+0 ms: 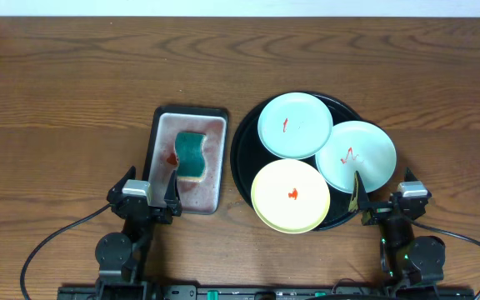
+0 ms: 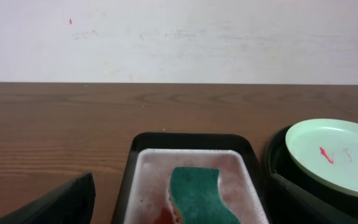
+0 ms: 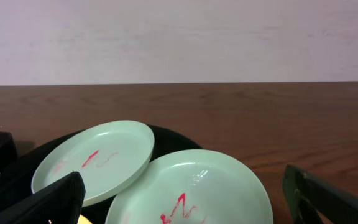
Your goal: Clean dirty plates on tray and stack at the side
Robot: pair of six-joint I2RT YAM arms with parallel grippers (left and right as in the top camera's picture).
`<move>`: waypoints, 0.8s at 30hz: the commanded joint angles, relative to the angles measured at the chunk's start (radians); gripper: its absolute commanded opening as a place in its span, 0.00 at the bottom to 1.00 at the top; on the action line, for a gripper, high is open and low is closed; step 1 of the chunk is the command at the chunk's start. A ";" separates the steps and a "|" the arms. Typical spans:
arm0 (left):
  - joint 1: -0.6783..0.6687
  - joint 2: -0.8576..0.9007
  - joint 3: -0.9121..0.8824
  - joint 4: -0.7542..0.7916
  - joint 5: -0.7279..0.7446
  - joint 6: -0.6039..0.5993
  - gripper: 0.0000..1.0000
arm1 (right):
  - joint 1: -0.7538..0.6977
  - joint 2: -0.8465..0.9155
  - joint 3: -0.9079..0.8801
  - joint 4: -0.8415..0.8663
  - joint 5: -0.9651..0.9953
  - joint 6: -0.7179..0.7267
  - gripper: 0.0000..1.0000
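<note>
Plates (image 1: 295,125) lie on the tray (image 1: 242,158), sponge (image 1: 192,156) leftward

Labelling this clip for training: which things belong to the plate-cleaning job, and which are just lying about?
Job: black tray, far mint plate, right mint plate, yellow plate, teal sponge, grey metal tray that holds the sponge.
Lying about: nothing.

No text, label, brand, number or sign is legible in any view; the only markings are irregular red smears on the plates (image 1: 295,125), metal tray and wall, which form no readable characters
</note>
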 commanded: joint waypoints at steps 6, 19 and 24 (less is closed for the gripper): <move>0.005 0.000 -0.011 -0.041 0.010 0.021 0.87 | -0.004 -0.002 -0.001 -0.004 -0.005 -0.015 0.99; 0.005 0.000 -0.011 -0.034 0.010 0.021 0.87 | -0.004 -0.002 -0.001 0.027 -0.003 -0.006 0.99; 0.005 0.001 -0.011 -0.041 -0.005 -0.007 0.87 | -0.004 -0.002 -0.001 0.029 -0.060 0.002 0.99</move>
